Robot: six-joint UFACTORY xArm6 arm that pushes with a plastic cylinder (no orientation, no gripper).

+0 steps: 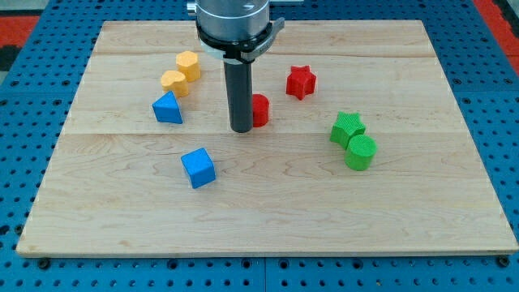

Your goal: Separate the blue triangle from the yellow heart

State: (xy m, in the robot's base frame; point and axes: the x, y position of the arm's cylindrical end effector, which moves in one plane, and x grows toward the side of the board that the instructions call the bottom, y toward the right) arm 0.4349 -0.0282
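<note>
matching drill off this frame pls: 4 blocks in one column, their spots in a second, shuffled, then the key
Blocks:
1. blue triangle
2. blue cube
3. red star
4. green cylinder

Places:
A. far at the view's right, against the green star
B. toward the view's top, right of my tip
C. just below the yellow heart
D. alone, below and left of my tip

Pairs: 1-C, 2-D, 3-B, 4-A
</note>
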